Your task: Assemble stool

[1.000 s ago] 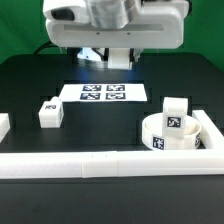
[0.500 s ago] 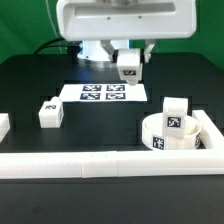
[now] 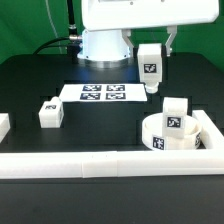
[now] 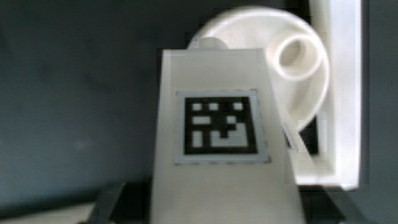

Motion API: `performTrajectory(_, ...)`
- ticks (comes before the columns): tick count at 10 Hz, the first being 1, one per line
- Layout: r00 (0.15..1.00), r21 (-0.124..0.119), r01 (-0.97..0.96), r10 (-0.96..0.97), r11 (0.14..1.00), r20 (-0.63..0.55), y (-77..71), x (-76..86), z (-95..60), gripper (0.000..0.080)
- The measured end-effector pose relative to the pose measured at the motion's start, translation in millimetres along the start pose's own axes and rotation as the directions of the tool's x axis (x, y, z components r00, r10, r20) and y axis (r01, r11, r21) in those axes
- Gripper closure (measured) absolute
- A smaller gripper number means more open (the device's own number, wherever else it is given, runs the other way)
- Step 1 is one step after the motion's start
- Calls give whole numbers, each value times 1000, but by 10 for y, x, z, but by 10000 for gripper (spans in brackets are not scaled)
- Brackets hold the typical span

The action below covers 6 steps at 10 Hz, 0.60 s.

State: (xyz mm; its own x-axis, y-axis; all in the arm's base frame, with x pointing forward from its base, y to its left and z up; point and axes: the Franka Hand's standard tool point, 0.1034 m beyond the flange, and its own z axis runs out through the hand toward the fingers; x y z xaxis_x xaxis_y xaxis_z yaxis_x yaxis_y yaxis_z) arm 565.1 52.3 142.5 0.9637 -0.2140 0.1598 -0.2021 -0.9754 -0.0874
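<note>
Between the fingers of the pincer (image 3: 150, 48) a tagged stool leg (image 3: 150, 68) is clamped, held clear of the table (image 3: 100, 135), probably for carrying; below it, nearby, the round seat (image 3: 163, 137) with one upright leg (image 3: 176, 111) waits

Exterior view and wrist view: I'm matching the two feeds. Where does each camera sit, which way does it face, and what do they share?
Exterior view: off the arm, facing across the black table toward the robot; shows the arm's white body and the gripper clamping the held leg.
Wrist view: on the wrist, looking past the held leg toward the seat; little of the gripper shows.
Shared: the held leg and the seat.
</note>
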Motion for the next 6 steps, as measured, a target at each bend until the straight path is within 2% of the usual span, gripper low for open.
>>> performTrajectory(3,997,3,76,-76,997,-16,-350,-69,57,462)
performTrajectory(4,996,5,93,-93,996,-12,-404,-87,88,462)
performTrajectory(6,996,4,89,-89,996,-12,-380,-79,86,462)
